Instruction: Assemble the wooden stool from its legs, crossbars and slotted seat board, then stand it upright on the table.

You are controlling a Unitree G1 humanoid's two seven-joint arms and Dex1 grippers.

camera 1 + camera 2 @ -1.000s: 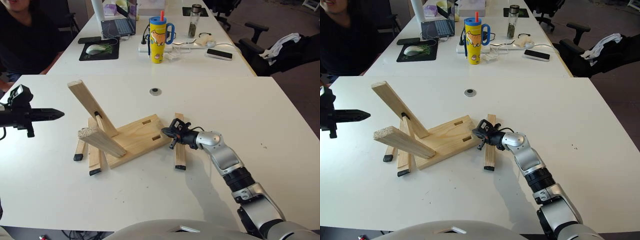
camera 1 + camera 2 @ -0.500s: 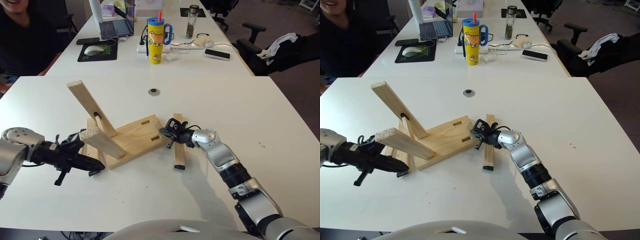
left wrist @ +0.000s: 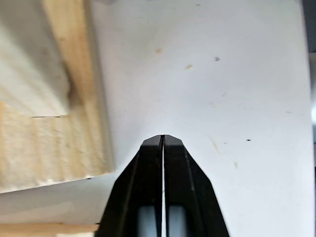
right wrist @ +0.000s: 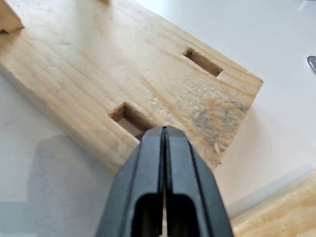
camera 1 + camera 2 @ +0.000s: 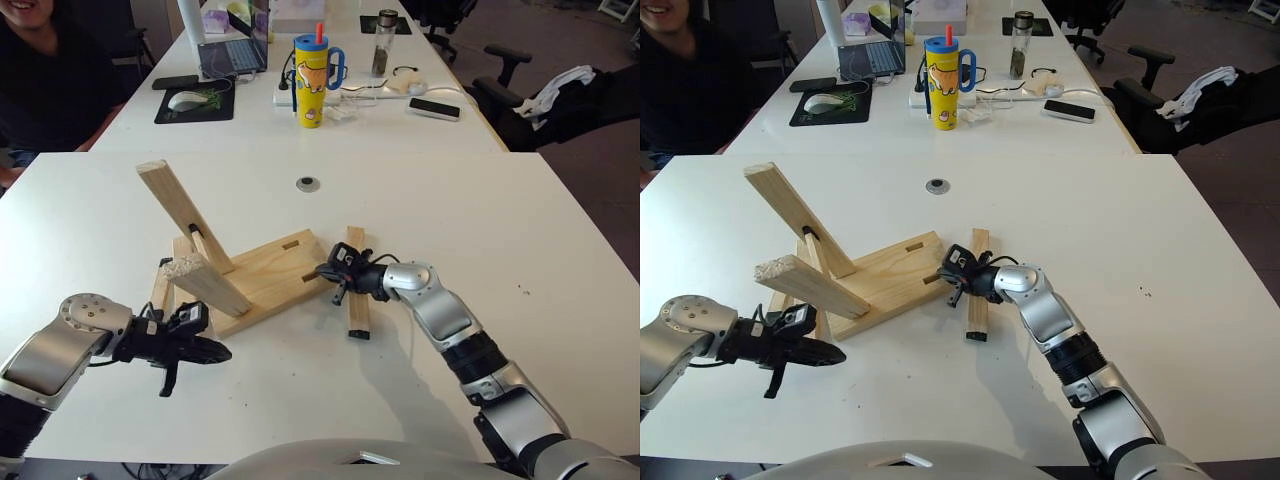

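l gripper [image 5: 226, 352]: open table [image 5: 300, 390] ahead of tip & on robot's side; seat board [image 5: 270, 285] edge just beside it. r gripper [image 5: 323, 272]: board blocks ahead, loose leg [image 5: 357, 305] under wrist.

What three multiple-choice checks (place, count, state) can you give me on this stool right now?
1. The black right claw sits: A at the pale wooden slotted seat board, beside an empty slot; B on a cup; C on a laptop.
2. Wooden legs standing in the board: A none; B two; C four.
3. The black left claw is: A wide open; B shut, empty; C shut on a leg.
Answers: A, its tip is at the board's edge; B, two rise from it; B, closed over white table.
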